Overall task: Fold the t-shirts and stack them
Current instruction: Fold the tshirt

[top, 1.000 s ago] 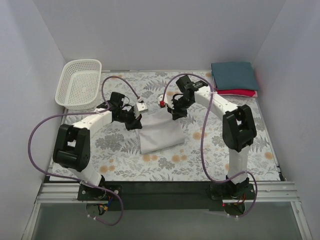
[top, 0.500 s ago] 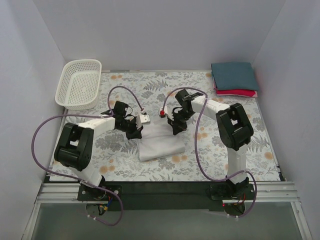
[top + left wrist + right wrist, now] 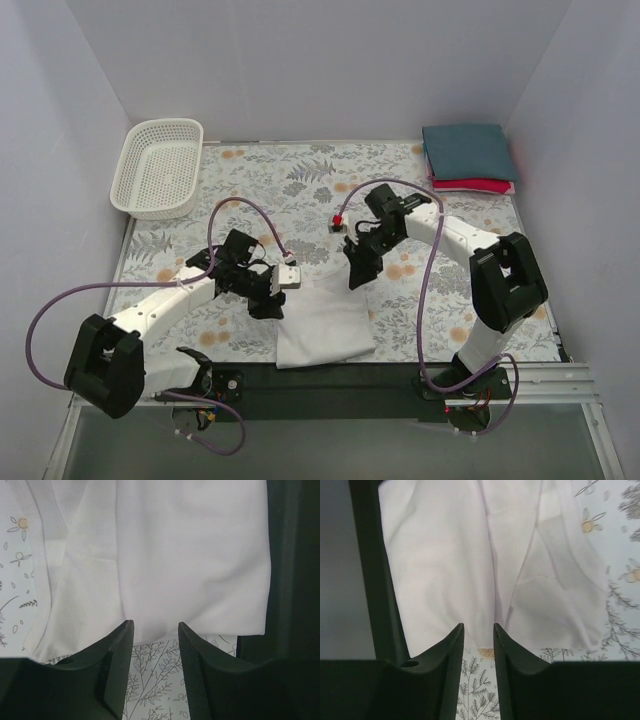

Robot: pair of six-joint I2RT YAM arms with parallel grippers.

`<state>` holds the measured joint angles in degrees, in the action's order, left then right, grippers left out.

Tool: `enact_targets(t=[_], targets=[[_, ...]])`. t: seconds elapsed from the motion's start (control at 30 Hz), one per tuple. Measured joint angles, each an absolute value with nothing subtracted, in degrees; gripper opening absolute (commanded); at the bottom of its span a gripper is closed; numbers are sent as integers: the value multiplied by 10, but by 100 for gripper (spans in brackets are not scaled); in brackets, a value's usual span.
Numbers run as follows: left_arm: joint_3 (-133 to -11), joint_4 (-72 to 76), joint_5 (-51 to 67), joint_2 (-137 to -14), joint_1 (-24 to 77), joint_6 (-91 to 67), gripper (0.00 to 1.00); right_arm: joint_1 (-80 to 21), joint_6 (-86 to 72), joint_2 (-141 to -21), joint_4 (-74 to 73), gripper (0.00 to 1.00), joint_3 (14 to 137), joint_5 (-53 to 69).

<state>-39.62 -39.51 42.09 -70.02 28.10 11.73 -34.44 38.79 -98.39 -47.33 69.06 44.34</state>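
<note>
left wrist view: the left claw [image 3: 155, 626] stands partly spread, gripping nothing, with the white t-shirt [image 3: 190, 555] lying flat just past its tips. the right claw [image 3: 478, 627] is narrowly parted (empty too), the shirt's edge just ahead of it.

t-shirts: three. one white shirt [image 3: 325, 325] at the near edge of the table cloth [image 3: 300, 175]; one teal shirt [image 3: 467, 150] stacked on one red shirt [image 3: 482, 185] at its far right corner. mesh basket [image 3: 160, 170]: one, far left corner. grippers: two, left gripper [image 3: 268, 307] and right gripper [image 3: 356, 278].
</note>
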Motion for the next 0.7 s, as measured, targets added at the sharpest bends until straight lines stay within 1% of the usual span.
enact_targets(t=[0.07,0.1,0.17,0.3,0.47,0.7], targets=[[-403,-396,423,-690,282,101,41,-316,355,-989,-473,28,721,468],[-410,-391,423,-688,284,90,41,-306,335,-999,-471,23,743,482],[-432,-374,421,-696,297,63,44,-296,296,-1029,-455,19,781,509],[-467,-316,406,-740,340,6,45,-301,219,-1098,-412,16,803,553],[-468,-262,367,-792,392,-38,45,-320,147,-1175,-383,16,804,580],[-455,-208,324,-824,444,-72,44,-344,83,-1206,-328,13,804,595]])
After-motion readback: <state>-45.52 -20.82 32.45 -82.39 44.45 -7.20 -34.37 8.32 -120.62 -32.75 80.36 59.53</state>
